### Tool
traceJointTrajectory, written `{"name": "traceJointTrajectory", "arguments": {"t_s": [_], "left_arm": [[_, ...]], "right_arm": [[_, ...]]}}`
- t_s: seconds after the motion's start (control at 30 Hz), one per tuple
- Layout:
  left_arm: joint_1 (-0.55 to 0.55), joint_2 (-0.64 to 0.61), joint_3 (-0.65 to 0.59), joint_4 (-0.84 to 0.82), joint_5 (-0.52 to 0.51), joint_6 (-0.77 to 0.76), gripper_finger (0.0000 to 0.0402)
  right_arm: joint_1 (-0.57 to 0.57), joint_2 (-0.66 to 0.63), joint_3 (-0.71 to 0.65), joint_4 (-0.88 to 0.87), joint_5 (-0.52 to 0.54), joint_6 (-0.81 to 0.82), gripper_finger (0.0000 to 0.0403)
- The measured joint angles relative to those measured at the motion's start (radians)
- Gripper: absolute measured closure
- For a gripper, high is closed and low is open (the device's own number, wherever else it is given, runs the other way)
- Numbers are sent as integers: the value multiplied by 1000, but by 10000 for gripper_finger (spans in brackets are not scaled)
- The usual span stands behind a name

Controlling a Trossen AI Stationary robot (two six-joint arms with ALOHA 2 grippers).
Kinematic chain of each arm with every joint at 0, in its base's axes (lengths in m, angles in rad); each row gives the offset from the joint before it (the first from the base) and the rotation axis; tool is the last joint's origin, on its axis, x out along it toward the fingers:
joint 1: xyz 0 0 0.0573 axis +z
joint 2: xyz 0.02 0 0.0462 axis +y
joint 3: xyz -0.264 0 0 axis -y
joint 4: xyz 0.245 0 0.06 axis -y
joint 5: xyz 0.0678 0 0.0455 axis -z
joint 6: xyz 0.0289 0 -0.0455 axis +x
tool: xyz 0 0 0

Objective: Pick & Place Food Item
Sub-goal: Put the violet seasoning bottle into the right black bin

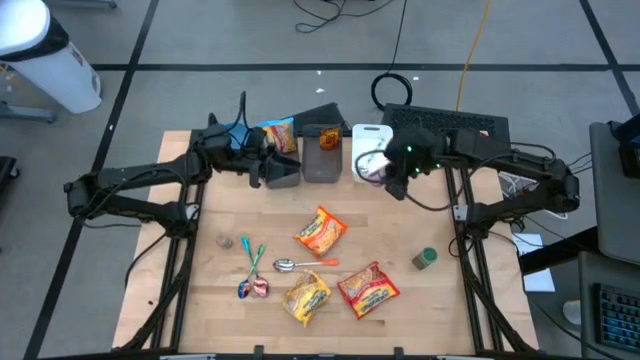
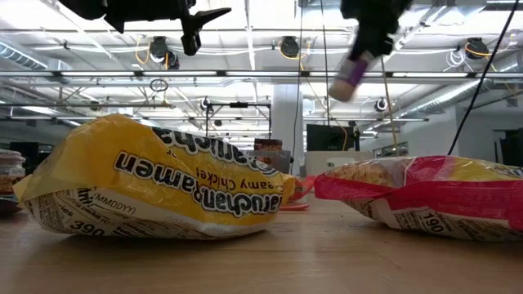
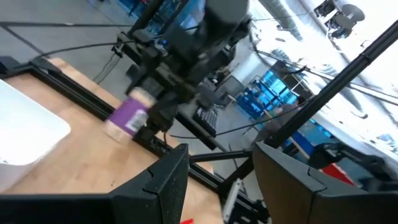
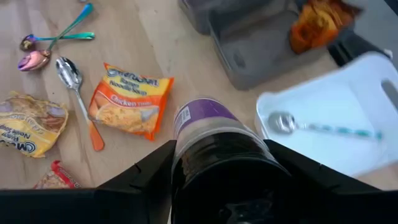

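My right gripper (image 1: 388, 172) is shut on a small jar with a purple label (image 4: 208, 134). It holds the jar in the air beside the white bin (image 1: 362, 134) at the table's far edge. The jar also shows in the low view (image 2: 350, 78) and the left wrist view (image 3: 127, 117). My left gripper (image 1: 260, 170) is open and empty, high up by the dark bin (image 1: 284, 174). Three ramen packets (image 1: 320, 232) (image 1: 307, 297) (image 1: 368, 288) lie flat on the table. My right gripper pinches the jar between its two fingers (image 4: 152, 177), one on each side of the jar's dark upper end (image 4: 217, 168). The fingers come from above, slanting down. The jar hangs tilted below them (image 2: 350, 78), lifted clear of the table, its labelled end away from the gripper.
A grey bin (image 1: 322, 160) holds an orange packet (image 1: 328, 139). A ramen packet (image 1: 280, 133) lies by the dark bin. The white bin holds a spoon (image 4: 323, 129). Spoons (image 1: 303, 264) (image 1: 254, 262) and a green-lidded jar (image 1: 425, 259) lie on the table.
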Motion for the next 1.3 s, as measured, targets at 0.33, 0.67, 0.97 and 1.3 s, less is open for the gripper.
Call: {"name": "traceJointTrajectory", "arguments": {"t_s": [0.33,0.67,0.97,1.3], "left_arm": [[2,83,244,-385,30,286,215],[-37,283,560,-706,-26,532,215],[-61,385,634,-707,20,563,215],[-74,490,693,-712,22,557,215]], "right_arm": [[-1,177,196,2,-125,-136,196],[0,263,330,36,-263,-182,196],[-7,251,333,95,-266,-183,196],[-8,251,331,105,-311,-207,196]]}}
